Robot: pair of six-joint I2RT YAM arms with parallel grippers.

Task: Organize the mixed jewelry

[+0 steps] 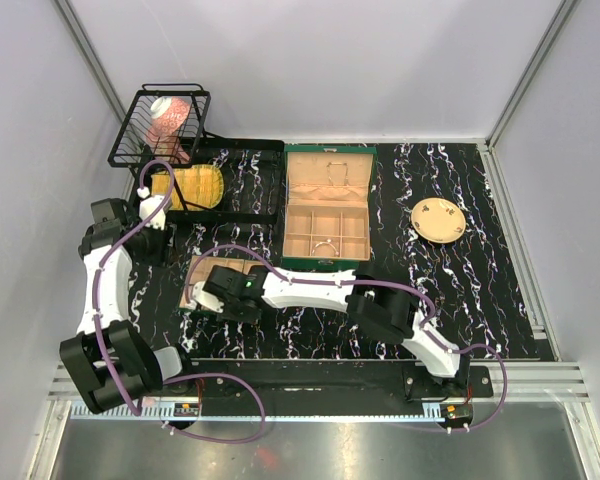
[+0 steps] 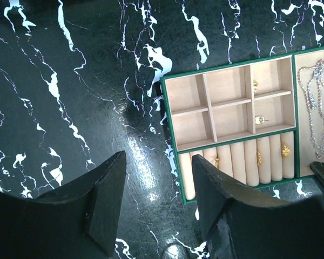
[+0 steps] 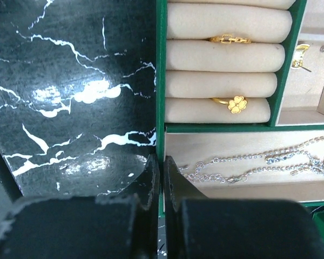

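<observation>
- Several pieces already lie in the tray (image 3: 161,65): a gold clover ring (image 3: 236,103) and a silver chain (image 3: 259,162), at one and three o'clock of the right gripper (image 3: 162,175).
- The right gripper is pinched tight at the tray wall; whether it holds anything is unclear.
- The left gripper (image 2: 156,199) is parted and empty.
- Sorting looks nearly done.

Fixed overhead view, high above and on the near side of the green tray (image 1: 202,275), tray small and half hidden, left wrist view angled down from beside the tray (image 2: 190,128), moderately near, right wrist view close over the tray (image 3: 161,65) rim, ring rolls (image 2: 248,161) (image 3: 221,54) and chain (image 2: 313,102) (image 3: 275,158) shared by both wrist views
</observation>
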